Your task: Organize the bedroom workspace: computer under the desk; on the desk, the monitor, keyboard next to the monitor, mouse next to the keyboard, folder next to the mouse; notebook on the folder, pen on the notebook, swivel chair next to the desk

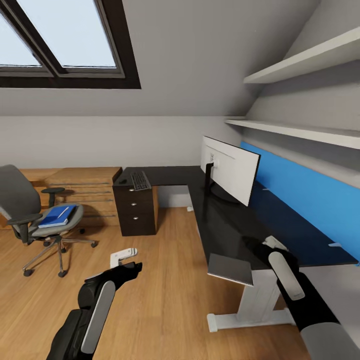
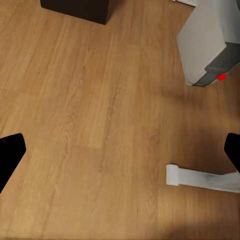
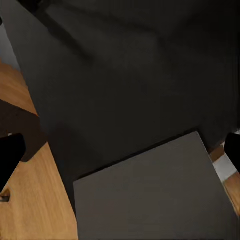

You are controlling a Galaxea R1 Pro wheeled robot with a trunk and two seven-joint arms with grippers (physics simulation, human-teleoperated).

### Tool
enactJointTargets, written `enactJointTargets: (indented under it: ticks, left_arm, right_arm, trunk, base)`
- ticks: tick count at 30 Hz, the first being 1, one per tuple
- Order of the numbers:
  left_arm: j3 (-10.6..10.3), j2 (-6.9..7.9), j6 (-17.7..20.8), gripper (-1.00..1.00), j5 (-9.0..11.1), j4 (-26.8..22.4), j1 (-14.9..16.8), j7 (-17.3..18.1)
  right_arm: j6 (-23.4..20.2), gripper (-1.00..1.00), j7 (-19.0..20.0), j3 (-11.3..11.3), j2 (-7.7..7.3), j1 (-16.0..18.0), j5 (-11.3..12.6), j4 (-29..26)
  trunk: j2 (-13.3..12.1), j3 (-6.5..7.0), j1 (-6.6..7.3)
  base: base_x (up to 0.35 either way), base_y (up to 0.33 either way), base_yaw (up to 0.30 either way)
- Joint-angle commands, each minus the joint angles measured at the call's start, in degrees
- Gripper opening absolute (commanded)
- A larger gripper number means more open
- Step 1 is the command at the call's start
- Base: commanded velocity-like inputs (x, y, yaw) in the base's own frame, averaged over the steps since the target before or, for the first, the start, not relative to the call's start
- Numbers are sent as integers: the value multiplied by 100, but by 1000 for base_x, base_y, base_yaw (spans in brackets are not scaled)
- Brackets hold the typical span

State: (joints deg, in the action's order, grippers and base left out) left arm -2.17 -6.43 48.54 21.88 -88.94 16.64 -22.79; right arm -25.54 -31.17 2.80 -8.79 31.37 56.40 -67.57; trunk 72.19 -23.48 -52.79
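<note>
The monitor (image 1: 231, 169) stands on the black desk (image 1: 220, 225). The keyboard (image 1: 140, 180) lies on the desk's far-left wing with a small dark mouse (image 1: 122, 181) beside it. On the swivel chair (image 1: 30, 215), at the left, lies the blue folder (image 1: 57, 216) with a thin white stick on it, apparently the pen (image 1: 63, 212). The grey notebook (image 1: 230, 269) (image 3: 150, 195) overhangs the desk's near end. My right gripper (image 1: 252, 245) (image 3: 120, 150) hovers open just above it. My left gripper (image 1: 135, 267) (image 2: 120, 155) is open over the floor. A grey-white box, likely the computer (image 2: 202, 45), stands beneath the desk.
A black drawer unit (image 1: 136, 210) (image 2: 75, 10) carries the desk's left wing, with a wooden chest (image 1: 85, 192) to the left of it. The desk's white foot (image 1: 250, 315) (image 2: 200, 179) lies on the wood floor. Wall shelves (image 1: 300, 132) and a blue panel (image 1: 310, 195) run along the right.
</note>
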Motion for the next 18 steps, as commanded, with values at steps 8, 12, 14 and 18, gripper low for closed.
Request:
enactJointTargets:
  ticks: [8, 12, 14, 18]
  left_arm:
    - [58, 0, -10, 100, 62, -1, 4, -51]
    - [72, 1, -25, 100, 62, -1, 5, -50]
    - [75, 1, -27, 100, 62, -1, 5, -53]
    - [160, 5, -28, 100, 62, 0, 6, -58]
  right_arm:
    - [-11, 100, 137, -277, -27, -22, 62, -3]
    - [-13, 100, 251, -662, -56, -122, 93, 13]
    - [-18, 100, 392, -915, -70, -202, 135, 14]
    - [-65, 100, 1407, -1820, -99, -449, 272, 123]
  trunk:
    - [285, -133, -154]
    - [445, -204, -242]
    - [526, -240, -286]
    - [686, -312, -374]
  base:
    - [0, 0, 0]
    - [0, 0, 0]
    - [0, 0, 0]
    - [0, 0, 0]
